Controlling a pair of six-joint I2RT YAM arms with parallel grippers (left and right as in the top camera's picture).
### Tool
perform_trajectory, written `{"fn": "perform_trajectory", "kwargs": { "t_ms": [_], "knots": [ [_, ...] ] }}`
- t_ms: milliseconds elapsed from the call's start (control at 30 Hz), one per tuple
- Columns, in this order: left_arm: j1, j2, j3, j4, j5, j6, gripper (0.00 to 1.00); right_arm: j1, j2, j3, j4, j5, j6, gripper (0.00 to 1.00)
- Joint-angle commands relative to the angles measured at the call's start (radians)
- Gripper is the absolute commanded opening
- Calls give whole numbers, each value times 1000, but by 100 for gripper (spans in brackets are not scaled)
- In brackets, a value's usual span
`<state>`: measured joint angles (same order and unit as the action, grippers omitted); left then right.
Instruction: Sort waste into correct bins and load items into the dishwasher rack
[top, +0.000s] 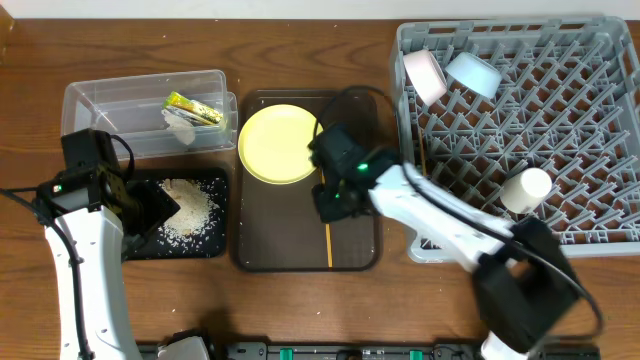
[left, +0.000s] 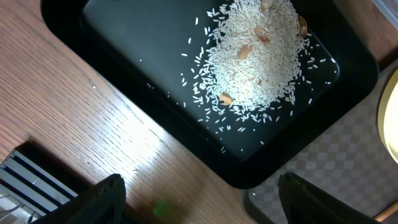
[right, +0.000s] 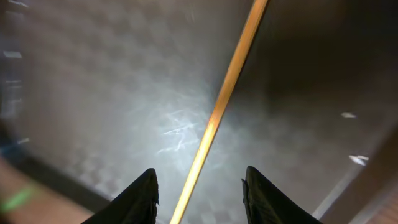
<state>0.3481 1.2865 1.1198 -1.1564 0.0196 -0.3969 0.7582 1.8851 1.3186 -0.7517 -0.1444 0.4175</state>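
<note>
White tubular links on left arm (top: 88, 265) and right arm (top: 440, 215); black joint housings and boxy black wrist blocks. Thin black cables looped alongside each. Small green indicator lights near both wrists. Dark, tapered fingers (right: 140, 196) in wrist views.

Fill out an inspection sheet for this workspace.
Surface: wooden table; brown serving tray at centre.
Job's things: yellow plate and chopstick on the serving tray; snack wrapper and white scrap in the clear tub; rice heap in the black tray; two bowls and a cup in the rack.
Clutter: nothing seen.
Grippers: left gripper open, empty, over the black tray's corner; right gripper open, astride the chopstick without touching it.
Cables: black cable looping over the right arm.
Surroundings: nothing seen.
</note>
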Motion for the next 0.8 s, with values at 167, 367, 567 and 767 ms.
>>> {"fn": "perform_trajectory", "kwargs": {
  "t_ms": [167,367,567,767],
  "knots": [
    [5,-6,2,-6,-2,-13,81,38,161,14,23,45,189,39],
    [5,-6,2,-6,-2,-13,81,30,174,14,-42,169,260,16],
    [5,-6,2,-6,-2,-13,81,-12,167,15,-74,179,262,1],
    [5,-6,2,-6,-2,-13,81,-62,89,15,-88,178,201,1]
  ]
}}
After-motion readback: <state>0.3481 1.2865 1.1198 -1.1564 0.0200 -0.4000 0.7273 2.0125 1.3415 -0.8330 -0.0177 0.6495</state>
